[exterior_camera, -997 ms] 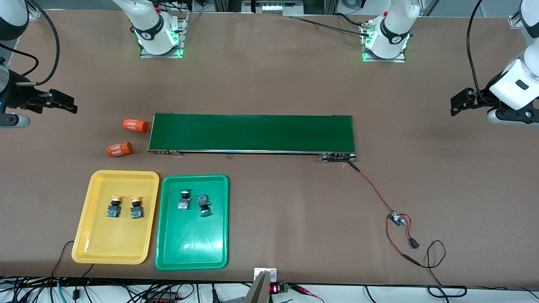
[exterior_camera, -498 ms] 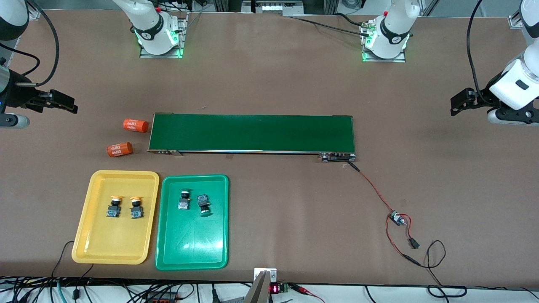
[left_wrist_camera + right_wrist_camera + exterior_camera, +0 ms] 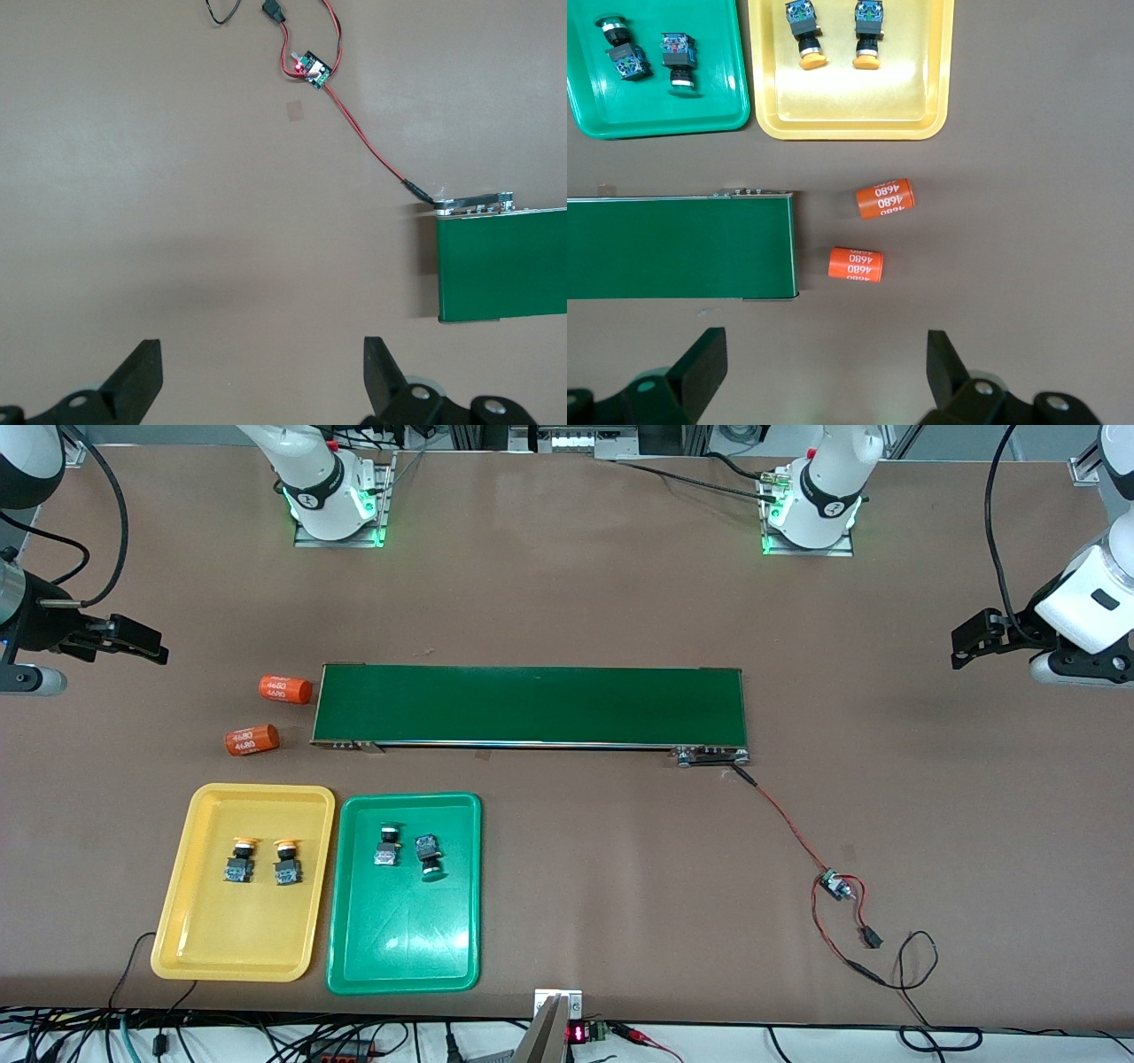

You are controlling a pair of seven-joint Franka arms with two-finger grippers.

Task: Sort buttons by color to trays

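Sorted already: two yellow buttons in the yellow tray, two green buttons in the green tray — nearer the right end effector (released, empty). Left end effector likewise released, waiting over bare bench.

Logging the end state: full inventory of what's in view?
yellow tray: 1, yellow, nearer the camera than the conveyor belt
green tray: 1, green, beside yellow tray
yellow buttons: 2, in yellow tray
green buttons: 2, in green tray
conveyor belt: 1, dark green, mid-table
orange cylinders: 2, by the belt's end
wired circuit board: 1, red-black leads
left gripper: open, empty
right gripper: open, empty
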